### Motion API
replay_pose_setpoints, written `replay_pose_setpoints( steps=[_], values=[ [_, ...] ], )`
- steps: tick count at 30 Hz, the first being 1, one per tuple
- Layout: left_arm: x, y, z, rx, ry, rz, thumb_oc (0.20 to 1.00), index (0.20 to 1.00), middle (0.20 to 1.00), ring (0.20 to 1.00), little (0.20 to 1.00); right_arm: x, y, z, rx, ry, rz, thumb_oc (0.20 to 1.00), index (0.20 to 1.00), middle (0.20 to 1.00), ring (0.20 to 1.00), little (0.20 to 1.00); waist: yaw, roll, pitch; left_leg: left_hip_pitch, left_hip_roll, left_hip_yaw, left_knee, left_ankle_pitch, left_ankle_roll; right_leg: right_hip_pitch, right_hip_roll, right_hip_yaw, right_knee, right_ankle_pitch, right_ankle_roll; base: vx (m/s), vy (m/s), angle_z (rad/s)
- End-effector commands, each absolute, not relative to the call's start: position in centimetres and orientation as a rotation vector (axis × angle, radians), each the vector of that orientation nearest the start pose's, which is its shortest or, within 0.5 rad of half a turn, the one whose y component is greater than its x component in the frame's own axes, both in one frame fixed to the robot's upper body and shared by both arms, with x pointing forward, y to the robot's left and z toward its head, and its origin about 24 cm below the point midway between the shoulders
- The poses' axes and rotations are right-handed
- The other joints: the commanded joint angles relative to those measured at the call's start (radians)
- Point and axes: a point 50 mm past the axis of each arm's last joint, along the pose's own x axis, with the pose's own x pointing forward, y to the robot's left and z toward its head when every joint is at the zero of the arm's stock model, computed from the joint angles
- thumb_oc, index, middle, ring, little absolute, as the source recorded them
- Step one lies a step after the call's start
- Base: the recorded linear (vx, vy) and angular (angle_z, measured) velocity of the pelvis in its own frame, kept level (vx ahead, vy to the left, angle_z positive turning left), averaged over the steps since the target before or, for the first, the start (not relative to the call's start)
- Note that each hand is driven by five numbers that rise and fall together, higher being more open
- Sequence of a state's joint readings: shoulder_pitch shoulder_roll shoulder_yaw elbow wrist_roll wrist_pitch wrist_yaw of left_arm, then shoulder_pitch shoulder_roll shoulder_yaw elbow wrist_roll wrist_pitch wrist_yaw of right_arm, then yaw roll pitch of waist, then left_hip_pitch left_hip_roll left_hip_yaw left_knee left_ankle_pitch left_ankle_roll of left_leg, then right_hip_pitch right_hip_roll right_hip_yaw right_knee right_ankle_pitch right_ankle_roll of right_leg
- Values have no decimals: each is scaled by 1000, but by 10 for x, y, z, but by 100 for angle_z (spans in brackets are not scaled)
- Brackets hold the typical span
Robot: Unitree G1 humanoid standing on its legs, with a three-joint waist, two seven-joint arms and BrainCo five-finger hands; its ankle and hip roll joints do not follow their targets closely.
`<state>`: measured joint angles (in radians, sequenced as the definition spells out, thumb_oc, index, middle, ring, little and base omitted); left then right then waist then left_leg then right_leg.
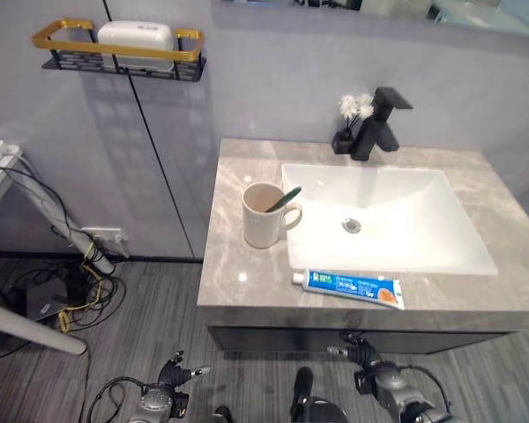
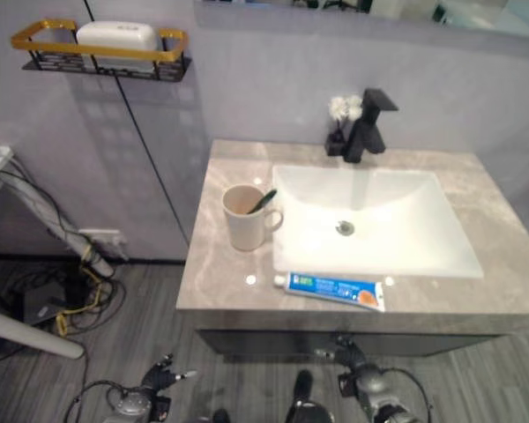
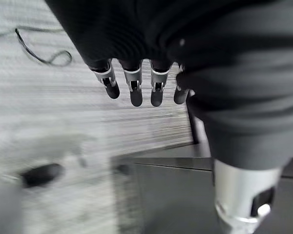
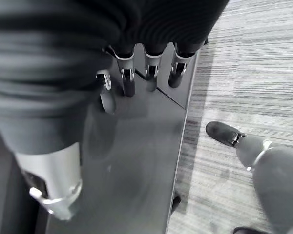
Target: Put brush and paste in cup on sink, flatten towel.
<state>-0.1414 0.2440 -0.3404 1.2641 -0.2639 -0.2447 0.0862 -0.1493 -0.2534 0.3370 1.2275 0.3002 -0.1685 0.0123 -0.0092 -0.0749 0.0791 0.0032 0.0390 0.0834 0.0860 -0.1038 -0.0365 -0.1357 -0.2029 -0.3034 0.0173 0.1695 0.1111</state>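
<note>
While well above both hands' fingers, toothpaste beside cup.

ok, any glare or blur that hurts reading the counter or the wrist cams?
Left eye view: small glare spots on the counter near the cup, paste readable. Left wrist view: lower-left floor smeared, left robot hand fingers sharp. Right wrist view: dark cover blurred, right robot hand fingers clear.
</note>
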Motion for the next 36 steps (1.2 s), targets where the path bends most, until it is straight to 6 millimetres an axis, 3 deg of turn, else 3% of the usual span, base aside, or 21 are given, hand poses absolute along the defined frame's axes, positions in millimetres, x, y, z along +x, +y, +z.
replay_pose_setpoints(
  steps=[1,3,7,15,16,17,18,20,21,24,28,29,30,34,35,36],
  values=[
    [178,221,-130,296,825,55,1000,1000,1000,1000,1000,192,-225,-123,-200,821,-32,1000,1000,1000,1000,1000,6,-1,6,-29,91,-9,-24,91,-66,58,-58,34,-35,3,84,46,-97,19],
    [176,221,-132,295,835,57,1000,1000,1000,1000,1000,190,-227,-123,-172,820,-58,1000,1000,1000,1000,1000,9,4,0,-22,113,-9,-45,103,-75,60,-42,30,-33,-11,79,67,-103,-9],
    [174,219,-133,308,842,45,1000,1000,1000,1000,1000,185,-225,-127,-172,845,-54,1000,1000,1000,1000,1000,10,9,-7,-7,116,-5,-58,106,-76,72,-37,24,-31,-20,76,62,-23,-6],
    [174,217,-133,350,828,9,1000,1000,1000,1000,1000,184,-218,-128,-141,841,-42,1000,1000,1000,1000,1000,2,16,6,9,65,2,-21,56,-44,53,-76,74,23,-2,93,11,89,-2],
    [178,213,-131,372,811,-27,1000,1000,1000,1000,1000,188,-215,-126,-145,818,-24,1000,1000,1000,1000,1000,-9,13,19,4,33,-8,-19,49,-28,29,-95,111,32,44,107,-56,175,-19],
    [178,213,-131,372,811,-27,1000,1000,1000,1000,1000,188,-215,-126,-145,819,-24,1000,1000,1000,1000,1000,-9,12,19,3,32,-7,-18,49,-28,29,-96,112,32,44,108,-121,184,-23],
    [183,209,-128,386,785,-55,1000,1000,1000,1000,1000,194,-212,-123,-151,797,-8,1000,1000,1000,1000,1000,-22,10,30,-17,14,-10,-7,46,-18,3,-106,166,36,87,118,-128,113,-20],
    [193,200,-123,429,729,-147,1000,1000,1000,1000,1000,203,-210,-116,-156,749,13,1000,1000,1000,1000,1000,-44,18,44,-52,8,-31,18,44,-4,-19,-75,310,70,64,115,-145,87,-14],
    [193,200,-122,447,722,-162,1000,1000,1000,1000,1000,205,-208,-115,-153,737,23,1000,1000,1000,1000,1000,-37,20,49,-57,12,-24,28,42,0,-29,-66,322,85,55,110,-115,-18,-11],
    [184,204,-126,461,748,-165,1000,1000,1000,1000,1000,203,-201,-117,-164,744,56,1000,1000,1000,1000,1000,5,28,52,-80,57,1,31,58,-12,10,-144,174,65,55,100,-107,-106,-11],
    [182,209,-126,446,757,-132,1000,1000,1000,1000,1000,206,-197,-115,-191,737,104,1000,1000,1000,1000,1000,22,9,50,-88,87,8,28,74,-34,36,-171,119,54,72,114,-13,-166,-26],
    [185,211,-124,447,749,-122,1000,1000,1000,1000,1000,210,-195,-113,-207,722,123,1000,1000,1000,1000,1000,26,-2,50,-96,98,9,33,77,-43,36,-166,118,51,63,119,-47,-352,-15],
    [189,216,-121,441,731,-100,1000,1000,1000,1000,1000,220,-193,-106,-256,686,159,1000,1000,1000,1000,1000,40,-12,53,-98,138,13,32,88,-69,31,-142,84,44,9,117,-32,-447,-13],
    [201,221,-109,425,665,-75,1000,1000,1000,1000,1000,234,-194,-90,-336,595,229,1000,1000,1000,1000,1000,39,-1,68,-109,244,-27,-15,174,-116,22,-47,59,65,-84,82,-19,-360,-24],
    [201,221,-110,424,666,-75,1000,1000,1000,1000,1000,234,-194,-90,-336,595,229,1000,1000,1000,1000,1000,37,0,68,-109,245,-29,-17,176,-117,22,-46,57,65,-85,81,-58,-384,-4],
    [209,222,-102,414,622,-71,1000,1000,1000,1000,1000,231,-202,-87,-368,583,237,1000,1000,1000,1000,1000,30,7,73,-127,294,-22,-45,253,-136,16,2,37,67,-109,62,-42,-386,6]
  ],
)
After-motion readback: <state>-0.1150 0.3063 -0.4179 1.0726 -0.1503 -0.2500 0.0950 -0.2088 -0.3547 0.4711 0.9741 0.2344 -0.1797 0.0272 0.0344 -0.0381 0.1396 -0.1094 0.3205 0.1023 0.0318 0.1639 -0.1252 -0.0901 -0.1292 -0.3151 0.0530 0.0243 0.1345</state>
